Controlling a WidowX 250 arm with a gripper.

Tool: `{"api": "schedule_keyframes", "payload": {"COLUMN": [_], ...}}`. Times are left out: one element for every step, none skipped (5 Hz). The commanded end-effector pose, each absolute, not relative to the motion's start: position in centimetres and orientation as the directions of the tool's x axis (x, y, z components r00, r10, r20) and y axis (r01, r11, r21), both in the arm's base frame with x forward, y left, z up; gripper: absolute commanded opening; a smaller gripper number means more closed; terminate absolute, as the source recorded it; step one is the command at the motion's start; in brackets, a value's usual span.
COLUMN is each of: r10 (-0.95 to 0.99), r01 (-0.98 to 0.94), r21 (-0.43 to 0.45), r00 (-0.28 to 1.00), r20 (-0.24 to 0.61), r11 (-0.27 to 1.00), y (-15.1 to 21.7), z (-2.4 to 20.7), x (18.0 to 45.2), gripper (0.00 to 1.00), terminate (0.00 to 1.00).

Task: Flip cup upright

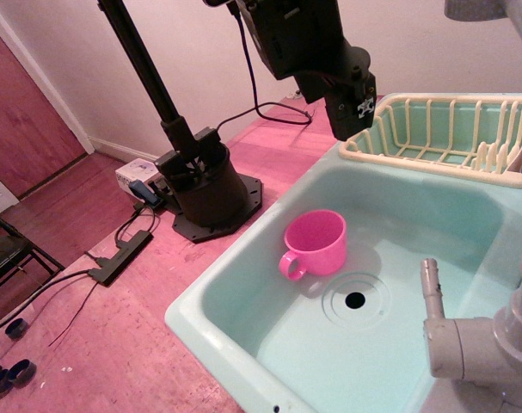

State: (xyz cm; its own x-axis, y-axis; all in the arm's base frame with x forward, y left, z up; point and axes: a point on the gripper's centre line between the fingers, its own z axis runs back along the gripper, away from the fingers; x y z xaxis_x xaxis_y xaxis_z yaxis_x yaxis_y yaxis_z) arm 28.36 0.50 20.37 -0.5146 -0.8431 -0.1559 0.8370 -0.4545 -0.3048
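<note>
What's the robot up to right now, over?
Gripper above the sink, holding nothing; jaw state unclear. Pink cup in basin, mouth up, handle front-left. Nothing between them.

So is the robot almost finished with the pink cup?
It looks nearly finished. The pink mug already stands upright on the floor of the turquoise sink, opening up, handle toward the front, next to the drain. Nothing is in hand: the gripper hangs above the sink's back rim by the dish rack, clear of the mug. Whether its jaws are open is hard to tell.
</note>
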Motion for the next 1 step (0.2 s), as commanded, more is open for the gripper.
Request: {"api": "schedule_keyframes", "payload": {"r10": [-0.840], "r01": [0.849], "r21": [-0.251], "r00": [-0.513], "r20": [-0.180], "r11": [-0.465], "y": [0.67], "z": [22.02], "x": [28.36], "gripper": [1.00], "terminate": [1.00]}}
